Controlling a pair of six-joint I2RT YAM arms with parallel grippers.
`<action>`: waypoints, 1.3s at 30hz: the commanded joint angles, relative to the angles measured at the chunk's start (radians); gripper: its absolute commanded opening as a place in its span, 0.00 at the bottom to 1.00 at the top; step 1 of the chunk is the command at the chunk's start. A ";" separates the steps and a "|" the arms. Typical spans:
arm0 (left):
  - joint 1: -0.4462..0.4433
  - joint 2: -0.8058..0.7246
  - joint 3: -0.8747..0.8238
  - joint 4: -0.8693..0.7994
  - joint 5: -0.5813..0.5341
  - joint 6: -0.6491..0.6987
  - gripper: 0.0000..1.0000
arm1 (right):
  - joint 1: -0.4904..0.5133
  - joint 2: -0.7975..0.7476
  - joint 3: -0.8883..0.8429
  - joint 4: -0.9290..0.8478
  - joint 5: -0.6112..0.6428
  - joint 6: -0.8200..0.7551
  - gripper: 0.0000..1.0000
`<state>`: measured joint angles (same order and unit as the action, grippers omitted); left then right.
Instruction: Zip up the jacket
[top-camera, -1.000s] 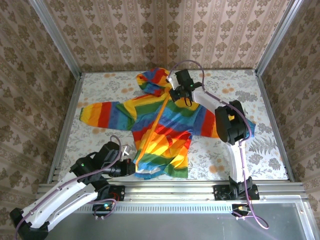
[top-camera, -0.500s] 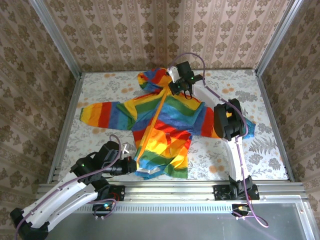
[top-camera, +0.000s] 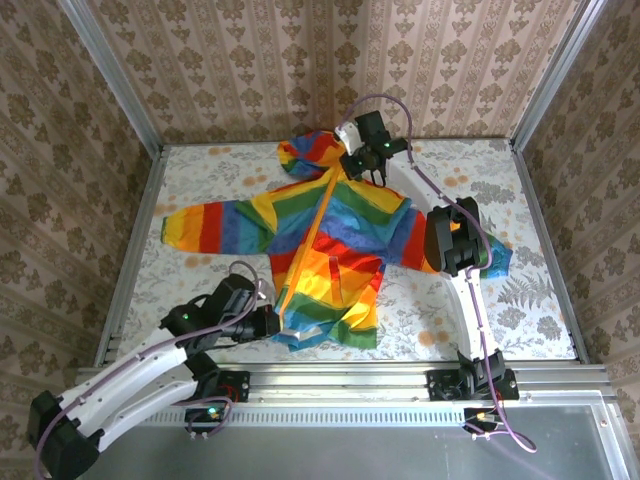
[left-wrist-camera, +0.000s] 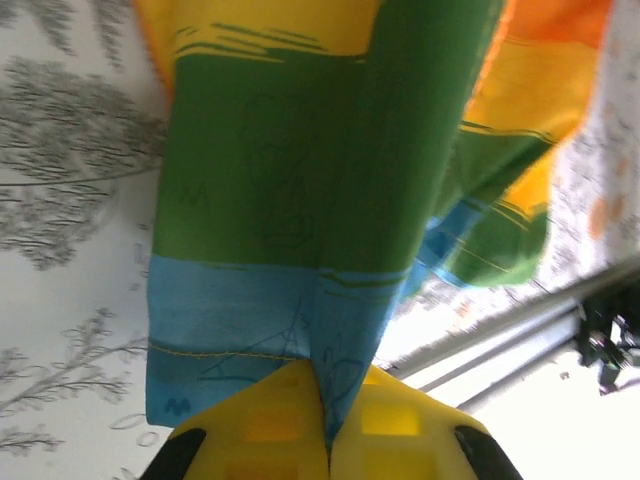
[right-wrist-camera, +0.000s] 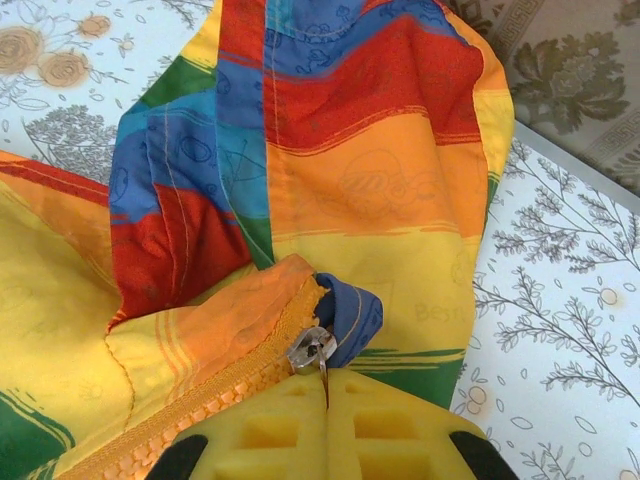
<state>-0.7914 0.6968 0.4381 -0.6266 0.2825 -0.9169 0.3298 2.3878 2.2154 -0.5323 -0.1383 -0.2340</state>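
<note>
Lying flat, jacket (top-camera: 330, 250), left end effector (left-wrist-camera: 327, 425) clamped on its hem (left-wrist-camera: 230, 330), right end effector (right-wrist-camera: 327, 395) clamped on zipper pull (right-wrist-camera: 310, 350)

Lab cell: aluminium frame (top-camera: 340, 383), wallpapered walls (top-camera: 250, 70)

My left arm lies low, angled in from the near edge, the left gripper (left-wrist-camera: 325, 420) clamped on the jacket (top-camera: 335, 235); my right arm reaches far forward, the right gripper (right-wrist-camera: 325, 392) likewise pinched tight on it.
</note>
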 joint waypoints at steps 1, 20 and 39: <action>0.042 0.054 0.031 -0.183 -0.037 0.003 0.00 | -0.056 0.013 0.053 0.068 0.120 0.001 0.00; 0.317 -0.253 0.142 -0.299 -0.283 0.067 0.63 | -0.056 -0.359 -0.418 0.274 0.104 0.120 0.64; 0.456 0.014 0.289 0.178 -0.504 0.681 1.00 | -0.067 -1.300 -1.462 0.530 0.379 0.202 1.00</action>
<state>-0.3542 0.7029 0.7753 -0.5930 -0.1444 -0.3607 0.2695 1.1740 0.8803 -0.1020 0.1272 -0.0658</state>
